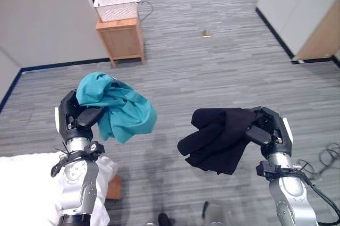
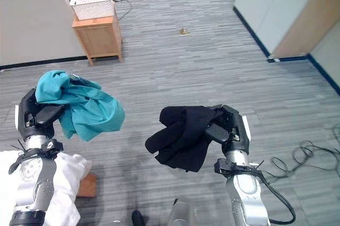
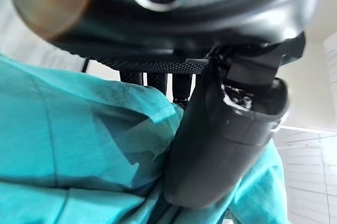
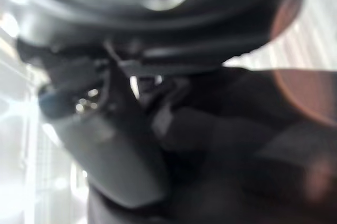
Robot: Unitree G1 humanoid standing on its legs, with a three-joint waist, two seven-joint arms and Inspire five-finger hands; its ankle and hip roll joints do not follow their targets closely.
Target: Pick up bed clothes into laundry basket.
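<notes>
My left hand point(image 1: 76, 117) is shut on a bunched teal garment point(image 1: 123, 108), held up over the floor with cloth hanging to the right of the hand. The left wrist view shows the thumb point(image 3: 221, 139) pressed into the teal garment point(image 3: 79, 145). My right hand point(image 1: 268, 127) is shut on a black garment point(image 1: 218, 138) that droops to its left. In the right wrist view the dark cloth point(image 4: 247, 145) lies against the thumb point(image 4: 113, 145). A white laundry basket point(image 1: 117, 5) stands on a small wooden cabinet point(image 1: 122, 39) at the far left, well beyond both hands.
The white bed point(image 1: 29, 189) fills the lower left corner below my left arm. Grey walls point(image 1: 42, 18) stand at the left and a white wall point(image 1: 297, 2) at the right. Open grey floor point(image 1: 212, 66) lies between me and the cabinet, with a small brown scrap point(image 1: 205, 34) on it.
</notes>
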